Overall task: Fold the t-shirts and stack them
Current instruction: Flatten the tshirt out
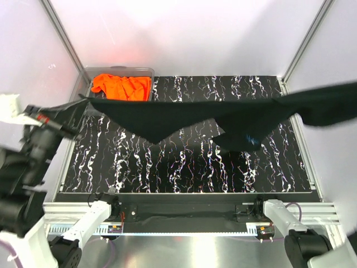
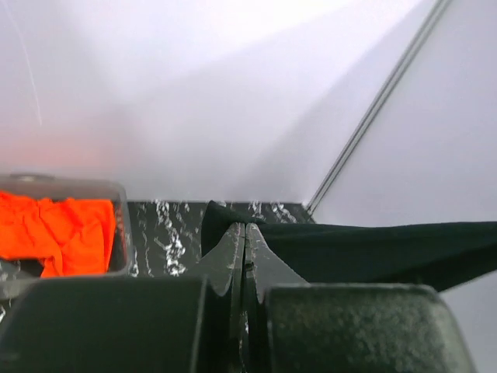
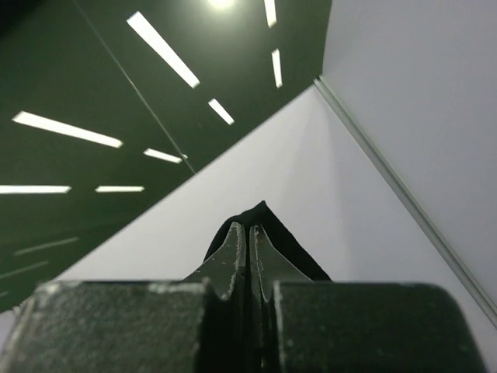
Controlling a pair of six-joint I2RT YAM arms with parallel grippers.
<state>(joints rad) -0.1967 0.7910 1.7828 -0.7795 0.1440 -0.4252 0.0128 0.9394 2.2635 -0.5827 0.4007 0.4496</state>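
The black t-shirt hangs stretched in the air across the whole table, sagging to a point at centre-left, with a small light-blue logo on its lower right fold. My left gripper is shut on its left end; in the left wrist view the left gripper pinches the black t-shirt. The right gripper is shut on a corner of the black t-shirt, raised high at the right and past the edge of the top view. The orange t-shirt lies crumpled in a bin.
A clear plastic bin stands at the back left corner, also seen as the bin in the left wrist view. The black marbled table lies below. White walls with metal posts enclose the sides and back.
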